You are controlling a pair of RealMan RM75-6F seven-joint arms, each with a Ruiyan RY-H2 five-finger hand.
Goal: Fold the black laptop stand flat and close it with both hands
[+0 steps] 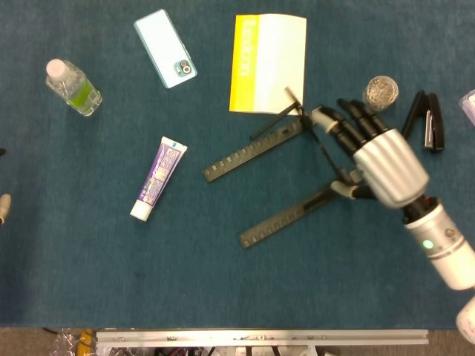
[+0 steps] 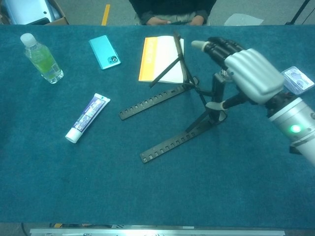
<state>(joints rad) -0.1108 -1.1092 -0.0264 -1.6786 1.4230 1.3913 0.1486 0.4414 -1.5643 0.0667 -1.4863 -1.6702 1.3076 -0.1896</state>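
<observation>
1. The black laptop stand (image 2: pixel 170 120) sits unfolded near the middle of the blue table (image 2: pixel 147 196): its two notched base rails lie on the cloth, spread apart toward the left, and its thin support struts rise upright at the right end.
2. The right hand (image 1: pixel 371 152) is at that raised right end. In the chest view its thumb (image 2: pixel 216 104) touches the near upright while the other fingers reach out over the top of the struts — whether it truly grips the stand or only rests against it, I cannot tell.
3. The left hand is barely seen; only a pale tip (image 1: pixel 4 208) shows at the left edge of the head view, well apart from the stand, and its state cannot be told.
4. Just behind the stand lies a yellow-and-white booklet (image 1: pixel 269 63), one strut crossing its near corner.
5. A toothpaste tube (image 1: pixel 158 178) lies left of the stand, a light-blue phone (image 1: pixel 165 48) beyond it, and a clear bottle of green liquid (image 1: pixel 74 87) further left.
6. To the right — past the hand — stand a small round jar (image 1: pixel 381 91) and a black stapler (image 1: pixel 427 122).
</observation>
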